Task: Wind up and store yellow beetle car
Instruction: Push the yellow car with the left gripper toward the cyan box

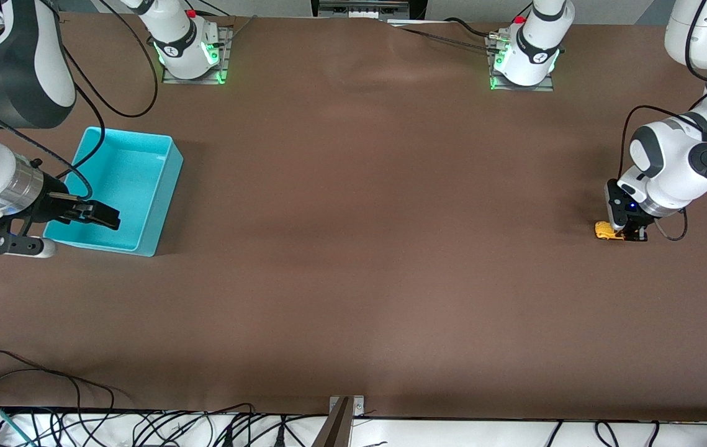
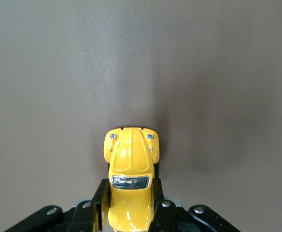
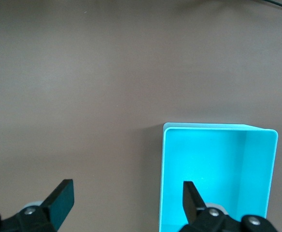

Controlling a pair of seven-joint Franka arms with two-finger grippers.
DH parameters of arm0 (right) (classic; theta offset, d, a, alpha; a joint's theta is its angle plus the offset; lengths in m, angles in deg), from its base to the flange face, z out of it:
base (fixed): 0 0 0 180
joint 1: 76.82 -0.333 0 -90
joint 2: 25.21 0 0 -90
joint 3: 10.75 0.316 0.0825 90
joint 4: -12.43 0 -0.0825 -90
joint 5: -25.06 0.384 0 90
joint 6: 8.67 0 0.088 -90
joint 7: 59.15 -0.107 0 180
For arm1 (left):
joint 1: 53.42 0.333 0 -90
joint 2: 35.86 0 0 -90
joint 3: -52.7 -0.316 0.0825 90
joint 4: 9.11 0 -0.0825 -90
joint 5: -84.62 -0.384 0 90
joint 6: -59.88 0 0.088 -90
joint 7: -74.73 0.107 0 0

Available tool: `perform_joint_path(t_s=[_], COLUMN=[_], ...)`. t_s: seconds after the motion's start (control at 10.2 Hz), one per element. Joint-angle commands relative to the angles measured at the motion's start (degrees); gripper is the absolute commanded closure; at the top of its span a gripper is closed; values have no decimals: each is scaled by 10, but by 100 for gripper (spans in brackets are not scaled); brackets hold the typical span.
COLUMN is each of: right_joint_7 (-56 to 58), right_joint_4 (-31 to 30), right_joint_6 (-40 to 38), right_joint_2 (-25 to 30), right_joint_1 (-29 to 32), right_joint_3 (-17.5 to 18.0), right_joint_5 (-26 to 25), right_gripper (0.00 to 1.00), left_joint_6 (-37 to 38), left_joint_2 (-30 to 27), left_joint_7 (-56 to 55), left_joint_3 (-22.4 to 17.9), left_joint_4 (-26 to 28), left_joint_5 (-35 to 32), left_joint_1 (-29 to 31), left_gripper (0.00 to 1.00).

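**Toy car held at the left arm's end of the table**

Front view: we find the yellow toy car point(image 1: 605, 231) down on the brown table point(image 1: 365, 248) at the left arm's end, well apart from the turquoise bin point(image 1: 164, 205) at the right arm's end. The left gripper point(image 1: 629, 232) is lowered onto the car, whose nose sticks out from the fingers toward the middle of the table. The right gripper point(image 1: 95, 214) hangs over the bin, at the edge toward the right arm's end; that arm waits.

Left wrist view: we see the car point(image 2: 130, 183) from above, with rounded hood, two small headlights and dark windshield. The black fingers point(image 2: 100, 203) press against both its sides at the cabin, jaws clamped on it. The wheels seem to rest on the table.

Right wrist view: the two fingertips point(image 3: 61, 200) stand wide apart with nothing between them. One is over bare table, the other over the bin point(image 3: 218, 128), which has nothing inside.
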Motion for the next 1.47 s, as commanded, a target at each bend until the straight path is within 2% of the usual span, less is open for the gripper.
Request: perform_joint_path(t_s=[0.0, 0.2, 0.49, 1.38], right_joint_7=[10, 10, 10, 10], right_joint_4=[-7, -7, -7, -8], right_joint_6=[4, 4, 4, 5], right_joint_2=[5, 5, 2, -1], right_joint_1=[2, 2, 2, 2], right_joint_3=[0, 0, 0, 0], right_joint_5=[10, 10, 10, 10], right_gripper=[0, 0, 0, 0], left_joint_6=[5, 4, 14, 38], left_joint_2=[71, 71, 68, 45], left_joint_7=[13, 12, 12, 12], left_joint_3=[-5, -5, -4, -2], left_joint_4=[6, 5, -23, -35], left_joint_5=[27, 32, 36, 35], left_joint_1=[4, 2, -3, -8], left_gripper=[100, 100, 0, 0])
